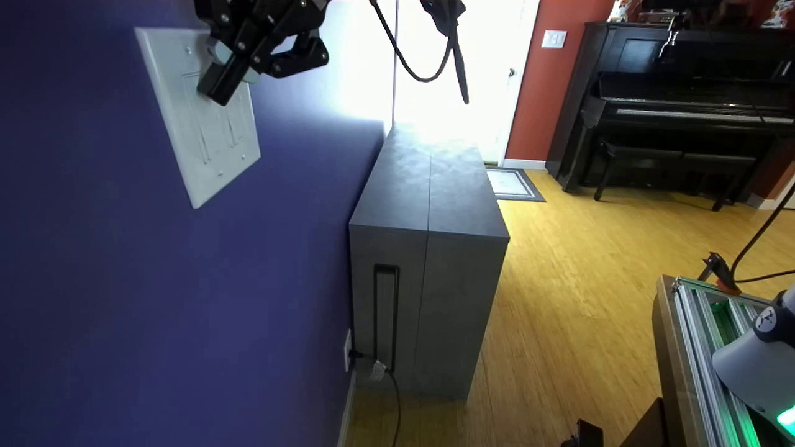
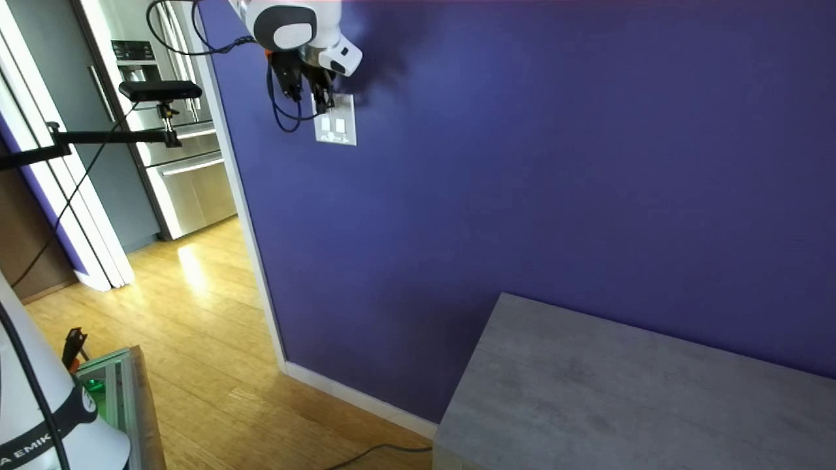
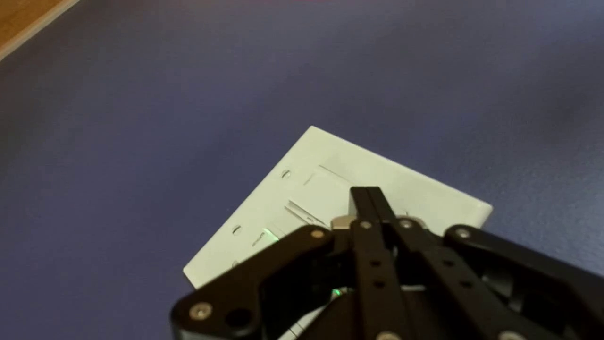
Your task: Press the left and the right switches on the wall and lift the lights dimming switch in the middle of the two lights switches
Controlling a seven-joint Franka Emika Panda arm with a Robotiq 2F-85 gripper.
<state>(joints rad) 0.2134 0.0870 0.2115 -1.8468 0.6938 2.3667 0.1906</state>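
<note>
The white switch plate [image 1: 177, 118] is on the violet-blue wall [image 1: 279, 261]. It also shows in an exterior view [image 2: 349, 108] and, tilted, in the wrist view [image 3: 401, 184]. My gripper [image 1: 217, 90] is in front of the plate's upper part; it also shows in an exterior view [image 2: 322, 108]. In the wrist view its black fingertips [image 3: 365, 190] are together with nothing between them, over one edge of a white paddle switch [image 3: 325, 191]. I cannot tell whether they touch it. A small green light [image 3: 271, 234] glows beside that paddle. My gripper hides the rest of the switches there.
A grey cabinet [image 1: 428, 285] stands against the wall below the plate. A cable [image 1: 397, 397] runs from a wall outlet beside it. A black camera on a stand arm [image 2: 160, 91] is near the doorway. The robot's base [image 1: 758, 366] stands on a metal frame.
</note>
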